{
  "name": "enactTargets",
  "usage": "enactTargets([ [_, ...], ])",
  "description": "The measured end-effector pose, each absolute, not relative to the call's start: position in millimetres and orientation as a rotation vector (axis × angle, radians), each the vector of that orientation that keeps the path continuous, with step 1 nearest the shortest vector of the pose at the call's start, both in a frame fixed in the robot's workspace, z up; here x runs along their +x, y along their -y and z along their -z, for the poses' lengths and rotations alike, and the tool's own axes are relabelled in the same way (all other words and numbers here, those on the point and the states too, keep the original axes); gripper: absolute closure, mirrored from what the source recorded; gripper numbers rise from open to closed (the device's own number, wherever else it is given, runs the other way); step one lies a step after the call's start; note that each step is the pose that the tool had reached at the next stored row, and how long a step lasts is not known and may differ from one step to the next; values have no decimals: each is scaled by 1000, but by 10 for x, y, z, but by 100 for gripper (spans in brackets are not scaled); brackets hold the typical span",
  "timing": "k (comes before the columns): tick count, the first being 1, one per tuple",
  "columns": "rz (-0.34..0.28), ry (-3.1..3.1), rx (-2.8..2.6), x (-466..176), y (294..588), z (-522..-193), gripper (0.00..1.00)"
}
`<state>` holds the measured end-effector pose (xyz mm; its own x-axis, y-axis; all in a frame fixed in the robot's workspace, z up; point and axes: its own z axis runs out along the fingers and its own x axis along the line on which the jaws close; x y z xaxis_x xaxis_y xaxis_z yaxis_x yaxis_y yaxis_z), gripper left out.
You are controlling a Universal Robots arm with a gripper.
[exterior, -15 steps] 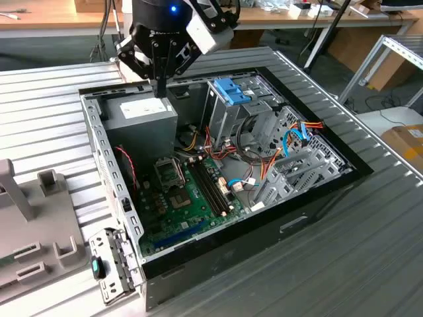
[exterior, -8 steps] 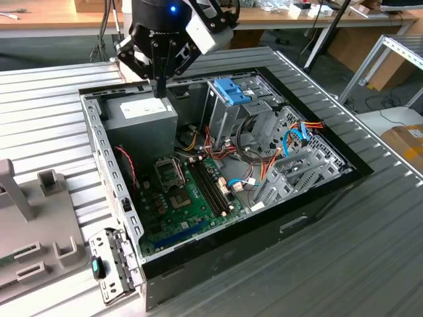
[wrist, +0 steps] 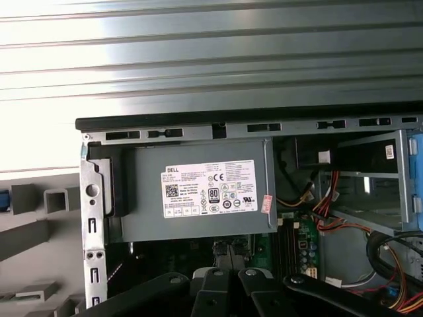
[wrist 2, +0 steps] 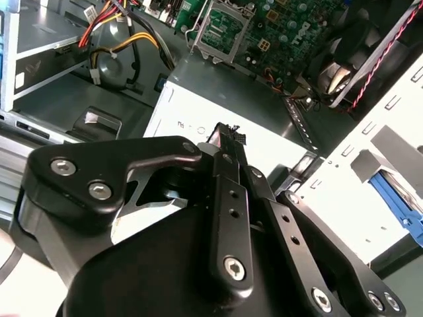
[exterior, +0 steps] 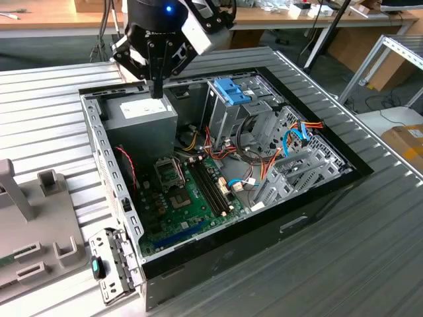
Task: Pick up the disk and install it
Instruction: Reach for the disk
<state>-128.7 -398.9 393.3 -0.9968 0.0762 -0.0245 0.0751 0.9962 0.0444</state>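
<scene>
In the exterior view the gripper (exterior: pixel 157 89) hangs just above the power supply (exterior: pixel 142 117), jaws pressed together and empty. The disk (exterior: pixel 232 92) stands in the cage (exterior: pixel 228 122) on the supply's side toward the exterior view's right. In the second wrist view the closed fingers (wrist 2: pixel 228 178) point at the supply. In the first wrist view the disk's blue edge lies well apart from the supply.

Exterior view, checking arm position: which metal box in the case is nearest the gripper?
The power supply, the grey box with a white label, right under the gripper. The blue-topped drive cage stands toward the exterior view's right.
</scene>
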Motion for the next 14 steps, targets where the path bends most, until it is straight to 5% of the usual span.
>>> enactTargets([
  [14, -68, -3113, 118, -1435, 3989, -3933, 89],
])
